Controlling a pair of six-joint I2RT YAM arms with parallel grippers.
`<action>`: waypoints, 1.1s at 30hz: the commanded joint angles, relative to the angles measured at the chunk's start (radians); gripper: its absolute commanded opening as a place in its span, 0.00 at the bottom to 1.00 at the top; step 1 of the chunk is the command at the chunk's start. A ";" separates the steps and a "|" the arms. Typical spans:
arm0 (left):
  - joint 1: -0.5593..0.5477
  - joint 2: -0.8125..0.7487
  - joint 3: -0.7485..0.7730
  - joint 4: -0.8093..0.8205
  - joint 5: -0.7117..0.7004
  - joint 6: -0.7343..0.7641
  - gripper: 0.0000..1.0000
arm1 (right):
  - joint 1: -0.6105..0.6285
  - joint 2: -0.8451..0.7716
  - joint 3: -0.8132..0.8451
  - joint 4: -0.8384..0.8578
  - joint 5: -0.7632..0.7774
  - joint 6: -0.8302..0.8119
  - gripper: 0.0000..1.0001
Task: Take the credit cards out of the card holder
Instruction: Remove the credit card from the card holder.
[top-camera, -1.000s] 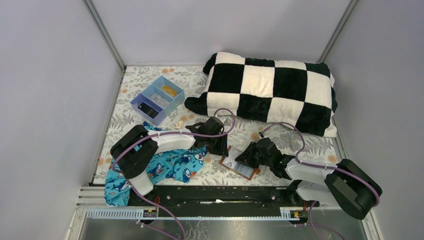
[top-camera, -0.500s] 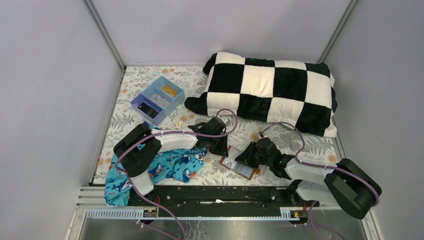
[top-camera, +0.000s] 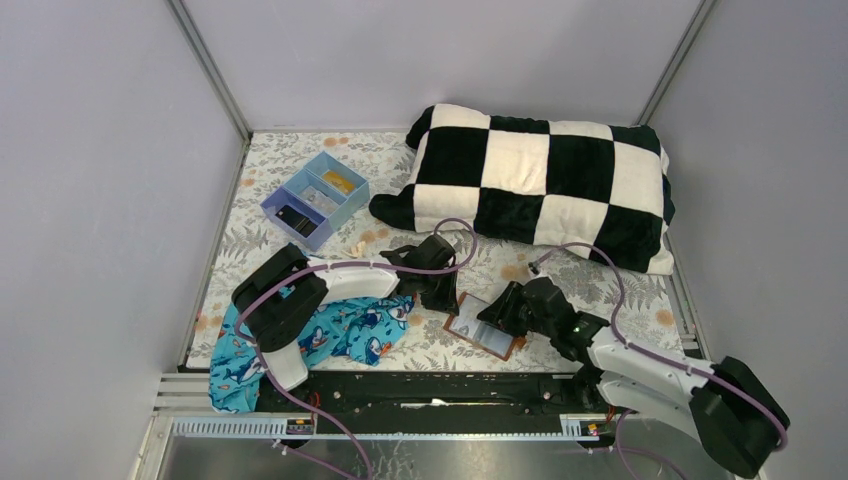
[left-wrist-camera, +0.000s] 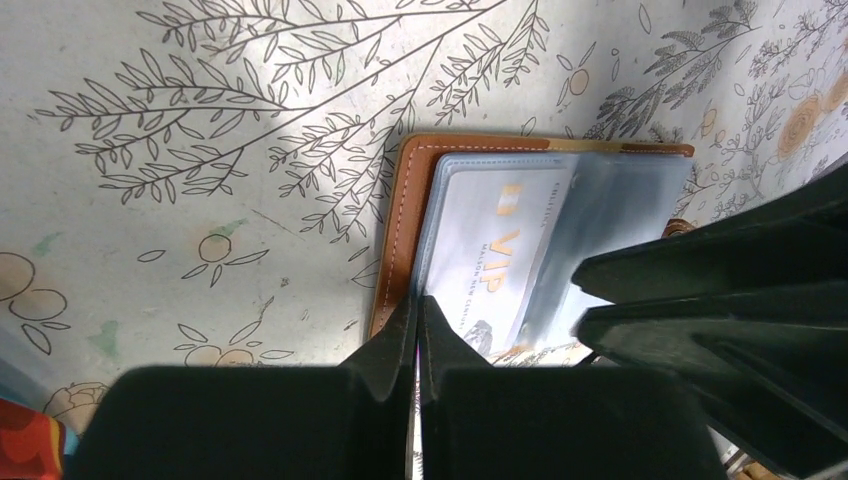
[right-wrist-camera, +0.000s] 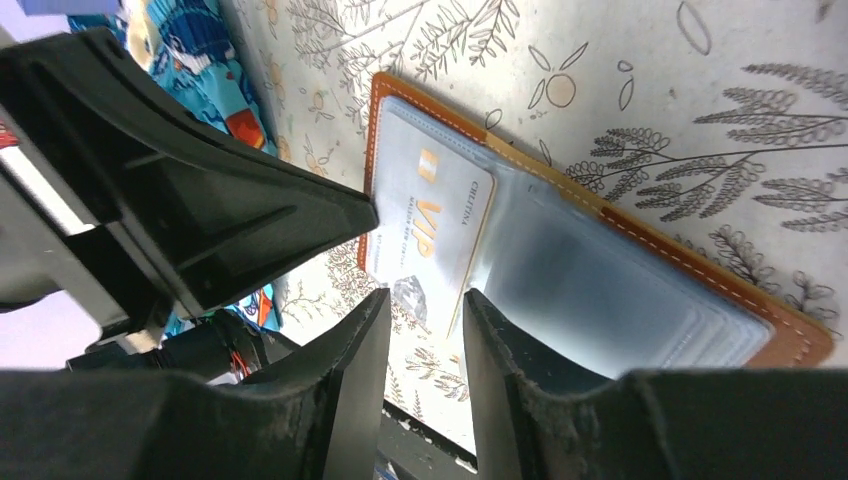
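The card holder (top-camera: 484, 331), a brown wallet, lies open on the floral mat between my two grippers. Its brown rim (left-wrist-camera: 403, 210) and pale grey sleeves (right-wrist-camera: 610, 285) show in both wrist views. A whitish credit card (left-wrist-camera: 492, 262) marked VIP lies on the grey sleeve, partly out of it (right-wrist-camera: 432, 225). My left gripper (left-wrist-camera: 418, 305) is shut, with its tips pressed at the wallet's left edge (top-camera: 441, 296). My right gripper (right-wrist-camera: 427, 305) is open a little and its fingers straddle the card's near edge (top-camera: 505, 312). No other cards are visible in the wallet.
A black-and-white checkered pillow (top-camera: 540, 185) lies at the back right. A blue divided tray (top-camera: 315, 198) stands at the back left. A blue shark-print cloth (top-camera: 340, 335) lies under the left arm. Grey walls close in both sides.
The right arm's elbow has swung down and right, and its gripper and the wallet have shifted slightly right. The left gripper has stayed at the wallet's edge.
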 joint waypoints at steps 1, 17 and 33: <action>-0.007 0.016 0.004 0.000 -0.028 -0.041 0.00 | 0.004 -0.105 0.058 -0.164 0.077 -0.026 0.40; -0.026 0.012 -0.008 0.037 0.070 -0.062 0.00 | 0.003 -0.234 -0.028 -0.394 0.232 -0.007 0.22; -0.081 0.073 -0.015 0.160 0.108 -0.155 0.00 | 0.001 -0.290 -0.012 -0.419 0.228 -0.033 0.26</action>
